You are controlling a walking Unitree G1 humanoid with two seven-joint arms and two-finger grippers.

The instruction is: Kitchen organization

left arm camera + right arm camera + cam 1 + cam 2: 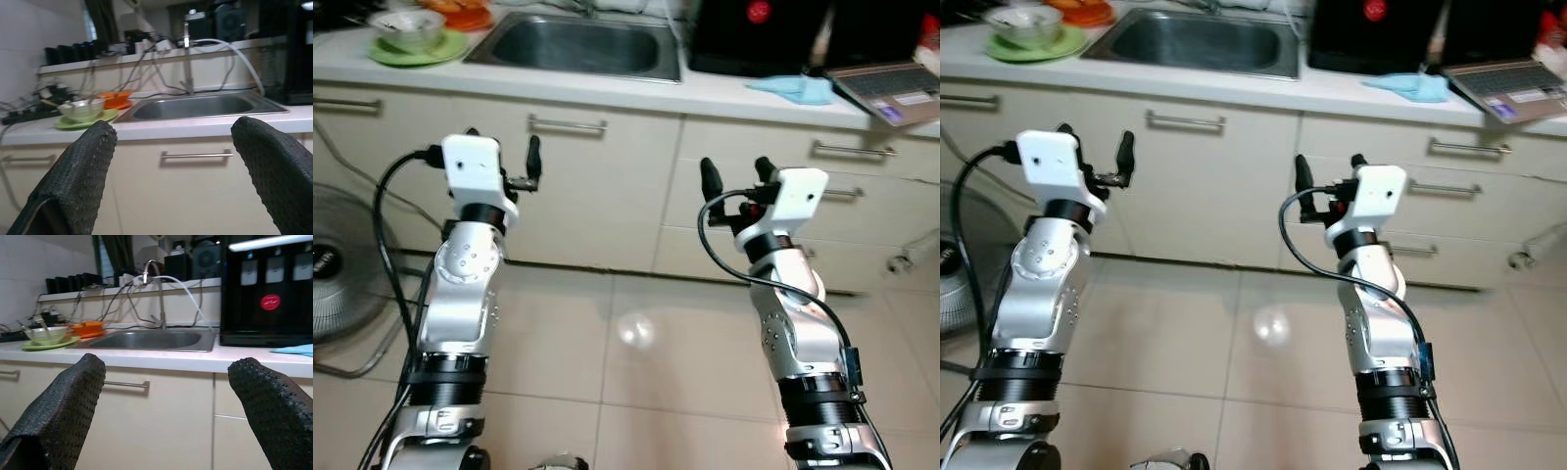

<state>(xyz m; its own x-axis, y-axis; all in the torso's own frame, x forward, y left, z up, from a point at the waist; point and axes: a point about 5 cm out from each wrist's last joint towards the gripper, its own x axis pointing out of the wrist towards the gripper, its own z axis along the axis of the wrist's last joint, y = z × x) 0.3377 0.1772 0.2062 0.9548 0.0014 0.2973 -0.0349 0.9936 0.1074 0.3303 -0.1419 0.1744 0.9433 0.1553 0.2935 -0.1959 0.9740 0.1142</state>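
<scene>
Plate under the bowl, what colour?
Green plate; clearest in the left eye view.

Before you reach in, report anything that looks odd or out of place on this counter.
A laptop sits at the counter's right end with its corner jutting over the edge, and a crumpled blue cloth lies beside it. The bowl on the green plate looks undisturbed.
</scene>
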